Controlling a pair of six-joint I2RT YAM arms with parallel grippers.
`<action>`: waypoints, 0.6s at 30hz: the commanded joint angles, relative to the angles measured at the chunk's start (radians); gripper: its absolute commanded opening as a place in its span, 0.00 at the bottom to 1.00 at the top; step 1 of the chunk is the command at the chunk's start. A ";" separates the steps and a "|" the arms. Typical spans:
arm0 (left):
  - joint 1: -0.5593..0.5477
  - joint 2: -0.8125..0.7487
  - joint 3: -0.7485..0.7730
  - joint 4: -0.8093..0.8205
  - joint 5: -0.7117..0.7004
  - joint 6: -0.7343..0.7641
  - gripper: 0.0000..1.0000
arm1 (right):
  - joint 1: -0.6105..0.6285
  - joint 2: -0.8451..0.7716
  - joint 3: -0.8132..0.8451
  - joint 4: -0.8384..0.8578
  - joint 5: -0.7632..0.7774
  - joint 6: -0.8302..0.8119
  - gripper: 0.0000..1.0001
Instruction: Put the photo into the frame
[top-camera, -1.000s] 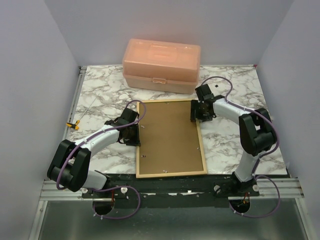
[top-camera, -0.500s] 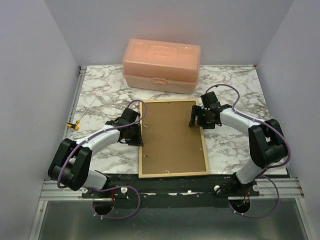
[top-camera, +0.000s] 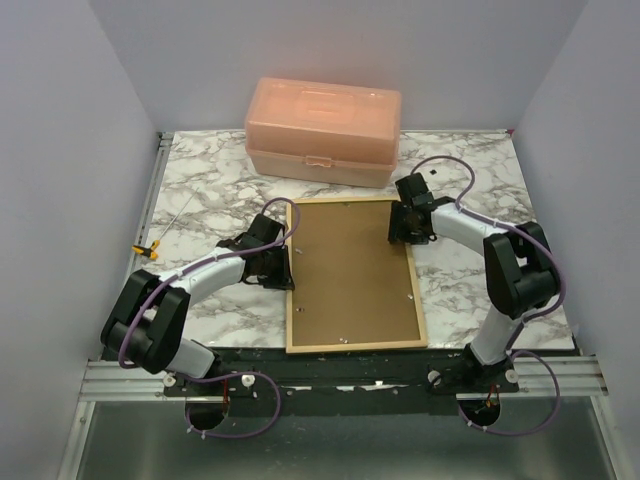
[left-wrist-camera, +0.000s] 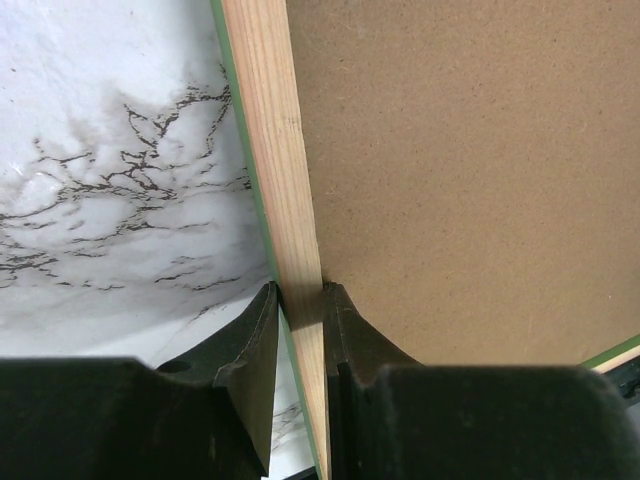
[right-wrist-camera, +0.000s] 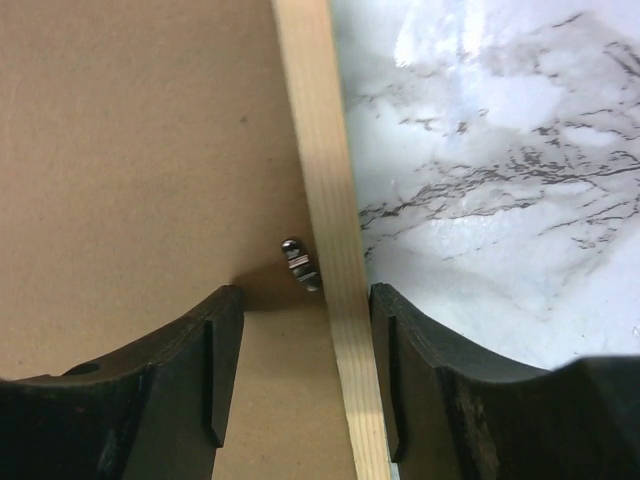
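One frame (top-camera: 356, 346), back up: left claw (left-wrist-camera: 300, 315) clamps edge, right claw (right-wrist-camera: 305, 340) straddles.

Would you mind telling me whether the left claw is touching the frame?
Touching. The left wrist view shows the left claw closed on the pale wood rail of the frame, both fingertips pressed against its sides.
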 joint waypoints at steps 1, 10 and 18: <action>-0.013 0.023 0.007 0.018 0.040 0.012 0.07 | -0.006 0.055 0.059 -0.016 0.091 -0.026 0.53; -0.013 0.028 0.007 0.021 0.043 0.015 0.07 | -0.017 0.082 0.069 -0.011 0.114 -0.048 0.43; -0.013 0.024 0.005 0.015 0.037 0.017 0.06 | -0.019 0.078 0.073 -0.013 0.108 -0.054 0.13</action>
